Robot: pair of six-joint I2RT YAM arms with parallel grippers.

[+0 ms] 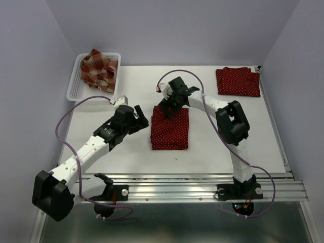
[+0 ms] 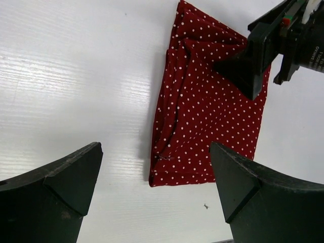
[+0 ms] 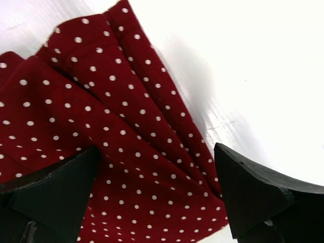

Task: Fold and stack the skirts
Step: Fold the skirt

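1. Centre skirt (image 1: pixel 170 128): dark red cloth with tiny white polka dots, folded into a tall rectangle and lying flat at the middle of the worktop (image 1: pixel 126 152). Its far end is rumpled into soft pleats, and its left edge shows stacked layers.
2. Right gripper (image 1: pixel 170 108): jaws spread wide and holding nothing, poised over the far end of the centre skirt. In the left wrist view one dark finger covers the cloth's far right corner. Whether it touches the cloth cannot be told.
3. Left gripper (image 1: pixel 143 120): jaws also spread wide and empty, just beside the far left corner of the centre skirt, over bare worktop.
4. Far skirt (image 1: pixel 238 81): the same dotted red cloth, folded into a wider flat rectangle at the far right corner of the worktop, well apart from both grippers.
5. Plaid skirt (image 1: pixel 99 70): red-and-cream check, crumpled in a loose heap inside the basket (image 1: pixel 75 86), a white slotted plastic tray at the far left corner.
6. Worktop surface: smooth and white with a faint sheen. A small dark speck (image 2: pixel 206 206) lies near the near edge of the centre skirt.
7. Surroundings: purple cables (image 1: pixel 63 126) loop along both arms, a ribbed metal rail (image 1: pixel 202 185) runs along the near edge, and plain pale walls enclose three sides.
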